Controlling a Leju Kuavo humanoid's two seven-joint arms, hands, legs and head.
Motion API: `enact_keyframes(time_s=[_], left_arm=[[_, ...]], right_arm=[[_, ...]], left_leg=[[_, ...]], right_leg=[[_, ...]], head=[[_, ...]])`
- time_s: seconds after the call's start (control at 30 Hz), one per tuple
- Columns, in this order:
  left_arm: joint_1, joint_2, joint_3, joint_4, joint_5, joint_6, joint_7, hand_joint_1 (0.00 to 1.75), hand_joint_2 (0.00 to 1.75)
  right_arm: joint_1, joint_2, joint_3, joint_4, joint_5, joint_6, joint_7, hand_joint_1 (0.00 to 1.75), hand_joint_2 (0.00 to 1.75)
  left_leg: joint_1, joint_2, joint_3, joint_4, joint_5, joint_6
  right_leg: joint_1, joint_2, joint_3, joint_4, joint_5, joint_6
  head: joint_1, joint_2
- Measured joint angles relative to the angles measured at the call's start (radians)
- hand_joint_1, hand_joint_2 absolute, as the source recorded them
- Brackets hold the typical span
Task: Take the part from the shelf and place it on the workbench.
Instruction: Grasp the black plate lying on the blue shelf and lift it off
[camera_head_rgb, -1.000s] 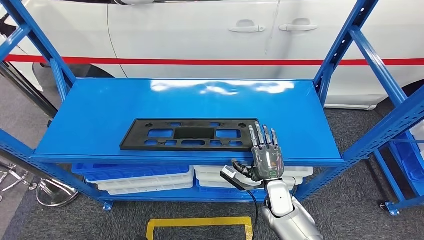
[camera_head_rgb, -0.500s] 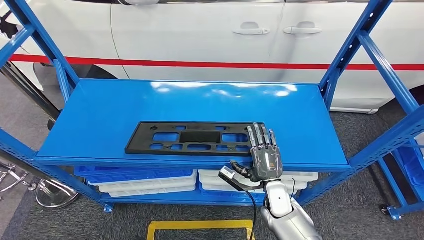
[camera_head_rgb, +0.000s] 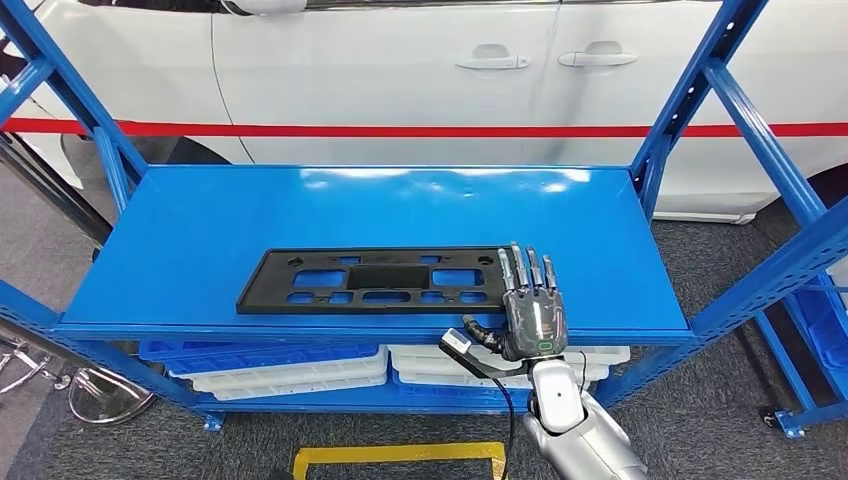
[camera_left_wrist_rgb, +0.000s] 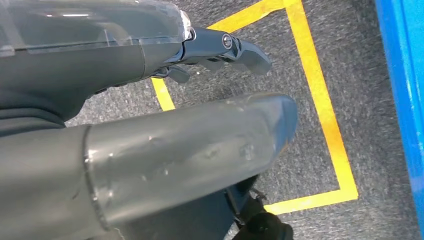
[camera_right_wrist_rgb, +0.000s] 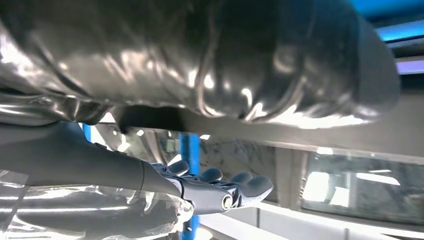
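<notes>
A white car (camera_head_rgb: 400, 70) with a red stripe along its doors stands behind the blue shelf (camera_head_rgb: 620, 230), filling the background past the far edge of the shelf's top board. The shelf is the largest thing near the robot: a blue metal rack with slanted uprights at each end and a flat glossy top board. On the shelf's lower level, under the front edge of the top board, lie stacked blue and white trays (camera_head_rgb: 290, 365). On the grey floor in front of the shelf runs a yellow tape outline (camera_head_rgb: 400, 455), also seen in the left wrist view (camera_left_wrist_rgb: 320, 100).

The part (camera_head_rgb: 375, 281), a long flat black plastic panel with several rectangular cut-outs, lies flat on the shelf's top board, close to the front edge and a little toward the middle, its long side parallel to that edge.

The right hand (camera_head_rgb: 532, 310) is raised at the shelf's front edge, palm down, its fingers (camera_head_rgb: 522, 268) stretched straight and slightly apart, reaching over the right end of the part; whether they press on it cannot be told, and the hand clasps nothing. The left hand (camera_left_wrist_rgb: 150, 150) hangs above the floor in front of the shelf, fingers extended, holding nothing
</notes>
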Motion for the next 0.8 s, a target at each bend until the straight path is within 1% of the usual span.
enact_keyframes(time_s=[0.03, 0.1, 0.13, 0.17, 0.2, 0.27, 0.3, 0.33, 0.37, 0.4, 0.43, 0.47, 0.5, 0.53, 0.57, 0.6, 0.63, 0.67, 0.7, 0.73, 0.77, 0.8], left_arm=[[0.0, 0.0, 0.0, 0.0, 0.0, 0.0, 0.0, 0.0, 0.0], [0.001, -0.001, 0.0, 0.0, 0.0, 0.0, -0.001, 0.0, 0.0], [0.001, -0.001, 0.0, 0.0, 0.0, 0.0, -0.001, 0.0, 0.0], [0.001, -0.002, 0.0, 0.0, 0.0, 0.0, -0.001, 0.0, 0.0], [0.0, -0.002, 0.0, 0.0, 0.0, 0.0, -0.001, 0.0, 0.0], [-0.002, -0.002, 0.0, 0.0, -0.001, 0.0, -0.002, 0.0, 0.0], [-0.003, -0.002, 0.0, 0.0, -0.002, 0.0, -0.003, 0.0, 0.0], [-0.004, -0.002, -0.001, 0.0, -0.002, 0.0, -0.004, 0.0, 0.0], [-0.005, -0.002, -0.002, 0.0, -0.003, 0.0, -0.004, 0.0, 0.0], [-0.006, -0.002, -0.004, 0.0, -0.003, 0.0, -0.004, 0.0, 0.0], [-0.007, -0.002, -0.006, 0.0, -0.004, 0.0, -0.005, 0.0, 0.0], [-0.009, -0.002, -0.008, 0.0, -0.004, 0.0, -0.005, 0.0, 0.0], [-0.01, -0.002, -0.01, 0.0, -0.004, 0.0, -0.006, 0.0, 0.0], [-0.01, -0.002, -0.013, 0.0, -0.004, 0.0, -0.006, 0.0, 0.0], [-0.011, -0.002, -0.015, 0.0, -0.004, 0.0, -0.007, 0.0, 0.0], [-0.011, -0.002, -0.017, 0.0, -0.004, 0.0, -0.007, 0.0, 0.0], [-0.011, -0.002, -0.018, 0.0, -0.004, 0.0, -0.007, 0.0, 0.0], [-0.012, -0.002, -0.019, 0.0, -0.004, 0.0, -0.008, 0.0, 0.0], [-0.012, -0.002, -0.021, 0.0, -0.004, 0.0, -0.008, 0.0, 0.0], [-0.012, -0.002, -0.021, 0.0, -0.004, 0.0, -0.008, 0.0, 0.0], [-0.012, -0.002, -0.022, 0.0, -0.004, 0.0, -0.008, 0.0, 0.0], [-0.011, -0.002, -0.023, 0.0, -0.004, 0.0, -0.008, 0.0, 0.0]], right_arm=[[-0.001, -0.003, 0.008, 0.0, 0.0, 0.0, 0.001, 0.0, 0.0], [-0.003, -0.009, 0.018, 0.0, 0.0, 0.0, 0.002, 0.0, 0.0], [-0.005, -0.012, 0.023, 0.0, 0.0, 0.0, 0.002, 0.0, 0.0], [-0.008, -0.015, 0.026, 0.0, 0.0, 0.001, 0.004, 0.0, 0.0], [-0.012, -0.019, 0.032, 0.001, 0.0, 0.003, 0.008, 0.0, 0.0], [-0.023, -0.023, 0.058, 0.01, 0.0, 0.01, 0.026, 0.0, 0.0], [-0.031, -0.026, 0.079, 0.02, 0.0, 0.015, 0.038, 0.0, 0.0], [-0.041, -0.027, 0.103, 0.032, 0.0, 0.021, 0.05, 0.0, 0.0], [-0.054, -0.028, 0.127, 0.046, 0.0, 0.027, 0.059, 0.0, 0.0], [-0.069, -0.028, 0.149, 0.059, 0.0, 0.033, 0.066, 0.0, 0.0], [-0.085, -0.029, 0.17, 0.072, 0.0, 0.039, 0.07, 0.0, 0.0], [-0.103, -0.028, 0.191, 0.087, 0.0, 0.044, 0.072, 0.0, 0.0], [-0.117, -0.028, 0.21, 0.101, 0.0, 0.047, 0.072, 0.0, 0.0], [-0.13, -0.028, 0.228, 0.114, 0.0, 0.048, 0.072, 0.0, 0.0], [-0.139, -0.028, 0.243, 0.126, 0.0, 0.048, 0.071, 0.0, 0.0], [-0.145, -0.028, 0.256, 0.135, 0.0, 0.048, 0.069, 0.0, 0.0], [-0.152, -0.027, 0.267, 0.145, 0.0, 0.048, 0.068, 0.0, 0.0], [-0.16, -0.025, 0.276, 0.154, 0.0, 0.048, 0.068, 0.0, 0.0], [-0.167, -0.023, 0.285, 0.163, 0.0, 0.049, 0.067, 0.0, 0.0], [-0.173, -0.021, 0.294, 0.172, 0.0, 0.05, 0.065, 0.0, 0.0], [-0.177, -0.019, 0.302, 0.181, 0.0, 0.052, 0.063, 0.0, 0.0], [-0.18, -0.017, 0.31, 0.191, 0.0, 0.053, 0.061, 0.0, 0.0]], left_leg=[[-0.002, -0.001, 0.003, -0.009, -0.003, 0.005], [-0.001, -0.002, 0.004, -0.016, 0.003, 0.017], [0.001, -0.002, 0.006, -0.021, 0.007, 0.023], [0.003, -0.001, 0.008, -0.027, 0.01, 0.03], [0.004, 0.0, 0.01, -0.03, 0.012, 0.035], [0.002, 0.002, 0.009, -0.03, 0.012, 0.04], [0.002, 0.002, 0.009, -0.029, 0.011, 0.041], [0.002, 0.002, 0.009, -0.029, 0.011, 0.041], [0.002, 0.002, 0.01, -0.027, 0.01, 0.04], [0.002, 0.001, 0.012, -0.026, 0.008, 0.039], [0.001, 0.0, 0.014, -0.025, 0.006, 0.036], [0.0, 0.0, 0.014, -0.022, 0.003, 0.032], [-0.002, 0.0, 0.014, -0.02, 0.002, 0.027], [-0.004, -0.001, 0.013, -0.02, 0.0, 0.022], [-0.005, -0.001, 0.012, -0.02, 0.0, 0.017], [-0.004, -0.001, 0.012, -0.02, -0.002, 0.012], [-0.003, -0.001, 0.009, -0.013, -0.008, 0.007], [-0.002, -0.001, 0.001, 0.008, -0.024, 0.002], [0.0, -0.001, -0.018, 0.049, -0.049, -0.003], [0.001, 0.0, -0.045, 0.111, -0.081, -0.007], [0.002, 0.0, -0.079, 0.181, -0.111, -0.01], [0.003, 0.0, -0.108, 0.239, -0.13, -0.013]], right_leg=[[0.001, 0.0, -0.001, 0.0, 0.001, 0.006], [0.0, -0.001, -0.001, -0.002, 0.001, 0.016], [-0.001, -0.001, -0.004, 0.007, -0.007, 0.022], [-0.002, -0.001, -0.016, 0.035, -0.026, 0.026], [-0.004, -0.001, -0.036, 0.078, -0.052, 0.029], [-0.005, -0.001, -0.098, 0.206, -0.113, 0.035], [-0.005, -0.001, -0.123, 0.254, -0.126, 0.036], [-0.005, -0.002, -0.136, 0.278, -0.125, 0.037], [-0.006, -0.002, -0.127, 0.255, -0.1, 0.036], [-0.006, -0.002, -0.101, 0.199, -0.064, 0.034], [-0.006, -0.003, -0.067, 0.128, -0.03, 0.031], [-0.004, -0.002, -0.036, 0.062, -0.004, 0.026], [-0.002, -0.002, -0.018, 0.023, 0.006, 0.022], [0.001, -0.001, -0.01, 0.004, 0.007, 0.018], [0.003, -0.001, -0.009, 0.002, 0.005, 0.014], [0.001, -0.001, -0.008, 0.0, 0.006, 0.008], [-0.001, -0.003, -0.007, -0.003, 0.007, 0.001], [-0.003, -0.004, -0.005, -0.006, 0.009, -0.006], [-0.005, -0.005, -0.003, -0.009, 0.01, -0.013], [-0.004, -0.006, -0.003, -0.009, 0.01, -0.016], [-0.003, -0.006, -0.003, -0.008, 0.009, -0.019], [-0.002, -0.006, -0.003, -0.008, 0.008, -0.019]], head=[[0.0, 0.0], [0.0, 0.0], [0.0, 0.0], [0.0, 0.0], [0.0, 0.0], [0.0, 0.0], [0.0, 0.0], [0.0, 0.0], [0.0, 0.0], [0.0, 0.0], [0.0, 0.0], [0.0, 0.0], [0.0, 0.0], [0.0, 0.0], [0.0, 0.0], [0.0, 0.0], [0.0, 0.0], [0.0, 0.0], [0.0, 0.0], [0.0, 0.0], [0.0, 0.0], [0.0, 0.0]])
